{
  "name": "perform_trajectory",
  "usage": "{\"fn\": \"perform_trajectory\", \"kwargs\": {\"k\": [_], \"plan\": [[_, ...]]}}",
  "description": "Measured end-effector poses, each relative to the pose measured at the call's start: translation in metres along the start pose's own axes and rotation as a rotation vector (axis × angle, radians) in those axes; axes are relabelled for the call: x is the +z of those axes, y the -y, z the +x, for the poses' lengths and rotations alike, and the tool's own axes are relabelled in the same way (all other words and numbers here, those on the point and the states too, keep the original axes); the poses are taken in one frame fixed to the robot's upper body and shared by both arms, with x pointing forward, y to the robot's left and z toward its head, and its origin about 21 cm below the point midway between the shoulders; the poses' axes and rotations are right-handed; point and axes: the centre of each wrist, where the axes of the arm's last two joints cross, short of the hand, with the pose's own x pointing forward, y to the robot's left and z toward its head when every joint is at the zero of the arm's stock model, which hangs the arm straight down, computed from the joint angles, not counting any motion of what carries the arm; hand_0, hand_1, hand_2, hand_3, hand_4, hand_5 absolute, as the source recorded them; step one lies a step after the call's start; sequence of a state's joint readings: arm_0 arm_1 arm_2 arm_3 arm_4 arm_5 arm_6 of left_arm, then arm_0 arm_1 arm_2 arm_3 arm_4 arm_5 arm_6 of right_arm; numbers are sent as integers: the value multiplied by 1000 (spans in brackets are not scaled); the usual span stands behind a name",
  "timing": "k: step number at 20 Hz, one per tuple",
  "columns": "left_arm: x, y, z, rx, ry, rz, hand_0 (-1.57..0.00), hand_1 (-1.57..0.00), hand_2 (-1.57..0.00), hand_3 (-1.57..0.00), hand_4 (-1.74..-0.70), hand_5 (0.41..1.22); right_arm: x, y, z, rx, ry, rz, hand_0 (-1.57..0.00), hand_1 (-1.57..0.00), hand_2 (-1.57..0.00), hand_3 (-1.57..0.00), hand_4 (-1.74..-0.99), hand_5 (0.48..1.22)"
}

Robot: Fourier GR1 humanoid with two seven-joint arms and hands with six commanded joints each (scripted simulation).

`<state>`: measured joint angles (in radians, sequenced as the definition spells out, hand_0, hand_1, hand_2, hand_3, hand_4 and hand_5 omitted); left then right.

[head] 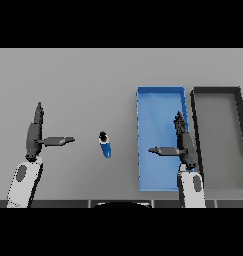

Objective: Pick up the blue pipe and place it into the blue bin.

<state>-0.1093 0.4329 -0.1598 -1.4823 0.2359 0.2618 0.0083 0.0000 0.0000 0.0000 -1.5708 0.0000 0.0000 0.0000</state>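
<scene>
At lower right, the right hand (185,145) hangs over the blue bin (155,107), fingers straight, thumb spread. At lower left, the left hand (35,135) is likewise spread open. The blue pipe (105,145) lies on the table (83,75) at centre, between hands. A dark bin (218,90) sits at far right.

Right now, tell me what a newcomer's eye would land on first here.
The blue bin stands out right of centre, with the right hand open above its right edge. Left of it the small blue pipe lies alone on the grey table. A dark bin sits far right; the left hand shows open at left.
</scene>
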Motion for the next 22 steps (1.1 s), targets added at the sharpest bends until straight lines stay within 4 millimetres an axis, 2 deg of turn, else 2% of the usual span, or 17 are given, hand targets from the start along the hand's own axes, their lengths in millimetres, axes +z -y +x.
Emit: {"fn": "perform_trajectory", "kwargs": {"k": [6, 7, 9, 13, 16, 18, 19, 22], "plan": [[-9, 5, 2, 2, -2, 3, 1, 1, 1, 1, -967, 594, -7, 7, -2, 4, -13, -4, 1, 1, 1, 1, -1210, 594], [-8, -5, 5, -79, 48, -148, 1, 1, 1, 1, -969, 595, -6, 14, 7, 156, 60, 62, 1, 1, 1, 1, -1206, 592], [-10, -24, 9, -148, 67, -294, 1, 1, 1, 1, -971, 596, 2, 14, 13, 287, 117, 130, 1, 1, 1, 1, -1195, 588], [-8, -27, 5, -170, 86, -396, 1, 1, 1, 1, -965, 593, 5, 12, 16, 351, 113, 163, 1, 1, 1, 1, -1187, 585], [1, -32, 8, -171, 124, -474, 1, 1, 1, 1, -977, 583, 8, 15, 16, 358, 92, 154, 1, 1, 1, 1, -1187, 579], [9, -21, 12, -174, 124, -565, 1, 1, 1, 1, -989, 566, 7, 14, 19, 341, 103, 156, 1, 1, 1, 1, -1200, 580], [13, -24, 17, -184, 117, -596, 1, 1, 1, 1, -997, 548, 4, 14, 21, 342, 99, 155, 1, 1, 1, 1, -1209, 581], [28, -1, 24, -233, 49, -707, 1, 1, 1, 1, -1031, 496, 5, 12, 25, 320, 118, 165, 1, 1, 1, 1, -1229, 576]]}}
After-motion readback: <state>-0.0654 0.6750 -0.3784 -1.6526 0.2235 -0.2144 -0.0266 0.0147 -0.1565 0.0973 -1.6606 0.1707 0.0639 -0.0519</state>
